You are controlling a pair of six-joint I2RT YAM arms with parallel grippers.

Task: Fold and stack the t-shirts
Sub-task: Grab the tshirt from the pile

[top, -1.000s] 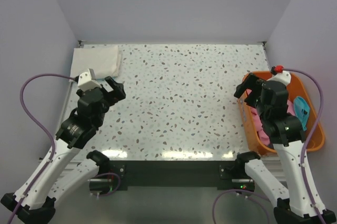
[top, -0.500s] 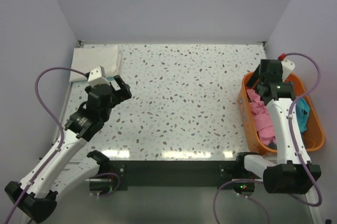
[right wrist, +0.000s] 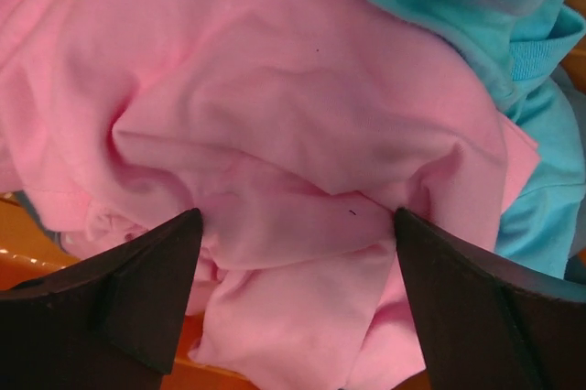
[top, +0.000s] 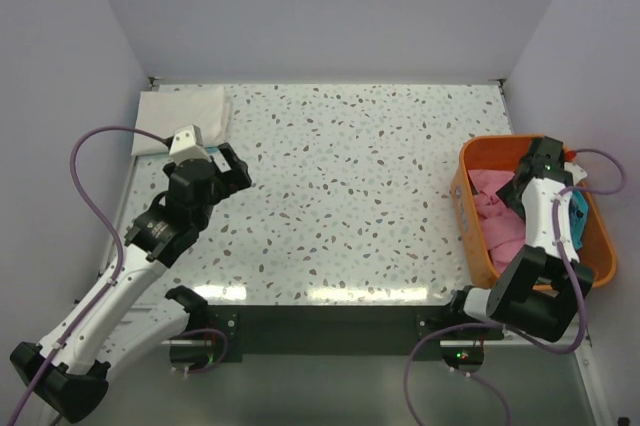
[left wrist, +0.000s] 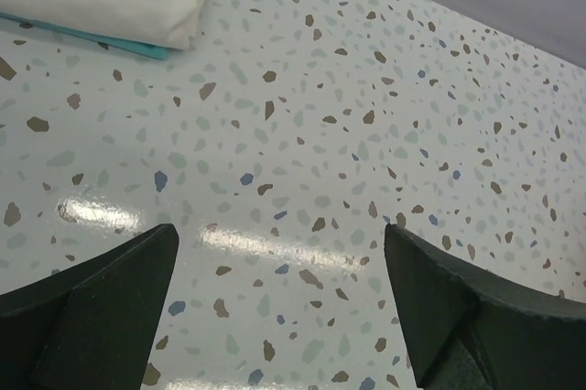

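A pink t-shirt (top: 495, 214) lies crumpled in the orange basket (top: 497, 145), with a teal t-shirt (top: 578, 216) beside it. My right gripper (top: 522, 191) reaches down into the basket. In the right wrist view it (right wrist: 298, 253) stands open, its fingers pressed into folds of the pink t-shirt (right wrist: 275, 88) with a ridge of cloth between them, and the teal t-shirt (right wrist: 476, 5) sits at the upper right. A folded white t-shirt (top: 185, 118) lies at the table's back left, over a teal edge (left wrist: 92, 35). My left gripper (top: 232, 168) hovers open and empty just in front of it (left wrist: 279, 262).
The speckled table (top: 350, 186) stretches between the arms. The basket's orange wall (right wrist: 27, 271) shows under the pink cloth. Grey walls close the table in at the back and both sides. The right arm's purple cable loops over the basket's far rim.
My right arm has swung from above the basket's left edge down into the basket onto the pink t-shirt. The left arm has shifted slightly to the right.
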